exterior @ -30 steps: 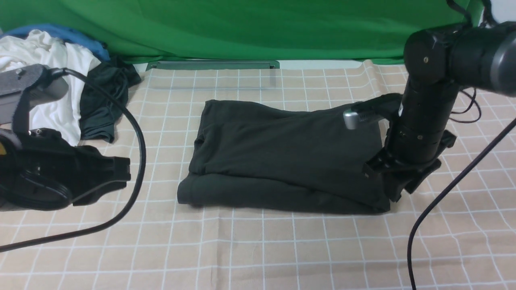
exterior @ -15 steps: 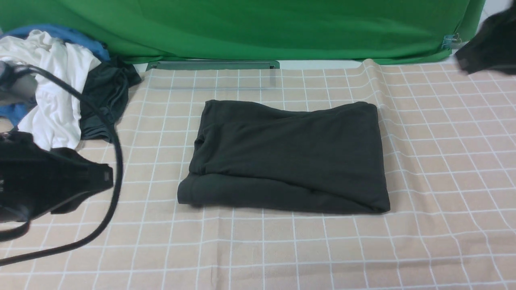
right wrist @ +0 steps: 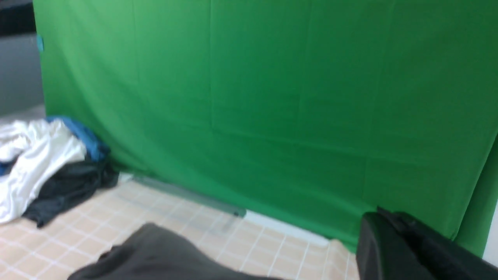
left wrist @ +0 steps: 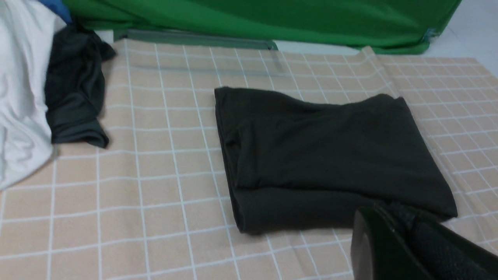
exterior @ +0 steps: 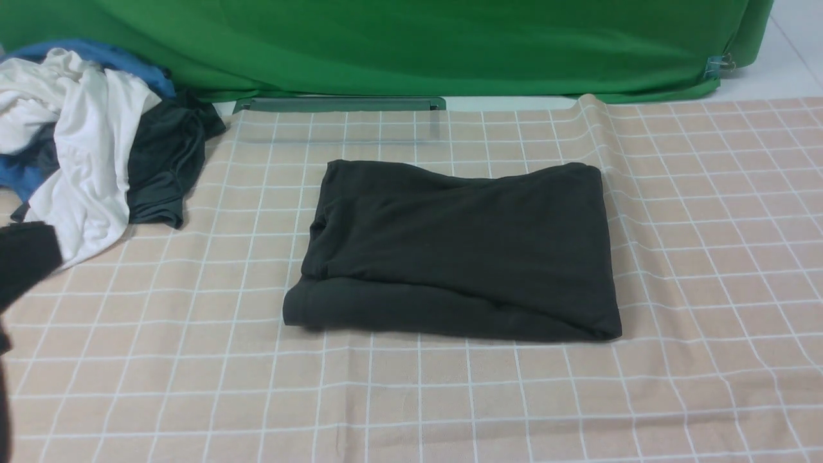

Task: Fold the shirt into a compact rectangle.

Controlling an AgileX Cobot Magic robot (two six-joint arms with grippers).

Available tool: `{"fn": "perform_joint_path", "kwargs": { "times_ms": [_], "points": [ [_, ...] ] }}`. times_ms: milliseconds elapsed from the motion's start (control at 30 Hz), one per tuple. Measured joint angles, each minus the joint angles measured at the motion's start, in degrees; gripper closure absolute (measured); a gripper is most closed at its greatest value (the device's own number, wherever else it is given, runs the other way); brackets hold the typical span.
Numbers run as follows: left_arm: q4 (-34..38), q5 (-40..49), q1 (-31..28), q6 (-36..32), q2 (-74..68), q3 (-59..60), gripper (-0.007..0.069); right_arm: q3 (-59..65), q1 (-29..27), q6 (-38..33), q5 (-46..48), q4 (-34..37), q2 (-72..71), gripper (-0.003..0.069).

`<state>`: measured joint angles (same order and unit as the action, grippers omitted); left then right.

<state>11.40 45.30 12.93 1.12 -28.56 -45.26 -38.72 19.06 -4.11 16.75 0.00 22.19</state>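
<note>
The black shirt [exterior: 456,251] lies folded into a thick rectangle in the middle of the checked cloth, print and neck tag hidden inside the folds. It also shows in the left wrist view [left wrist: 323,155] and, blurred, in the right wrist view [right wrist: 163,252]. My left gripper [left wrist: 383,213] hovers high over the table, well to the left of the shirt, its fingers pressed together on nothing. My right gripper [right wrist: 383,214] is raised high and faces the green backdrop, fingers together and empty. In the front view only a dark bit of the left arm [exterior: 19,263] shows at the left edge.
A heap of clothes lies at the far left: a white garment [exterior: 83,148], a dark grey sheeny garment [exterior: 161,161] and a blue one [exterior: 109,54]. A green backdrop [exterior: 386,45] and a grey bar [exterior: 341,103] close off the back. The checked cloth [exterior: 450,399] covers the table.
The right arm has lifted off the shirt's right edge and left the front view. The left arm has drawn back to the left edge. The shirt has stayed put.
</note>
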Motion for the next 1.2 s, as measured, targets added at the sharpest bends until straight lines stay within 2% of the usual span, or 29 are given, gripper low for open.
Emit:
{"fn": "perform_joint_path", "kwargs": {
  "times_ms": [300,633,1200],
  "points": [
    [-2.0,-1.6,0.0,0.0,7.3,2.7,0.0606,7.8,0.0,0.0,-6.0,0.0,-12.0,0.0621],
    [0.1,-10.3,0.0,0.0,8.0,10.1,0.0606,7.8,0.0,0.0,-6.4,0.0,-12.3,0.0615],
    [-0.2,-10.7,0.0,-1.1,8.0,10.2,0.0606,7.8,0.0,0.1,-6.1,0.0,-12.3,0.0588]
  ]
}}
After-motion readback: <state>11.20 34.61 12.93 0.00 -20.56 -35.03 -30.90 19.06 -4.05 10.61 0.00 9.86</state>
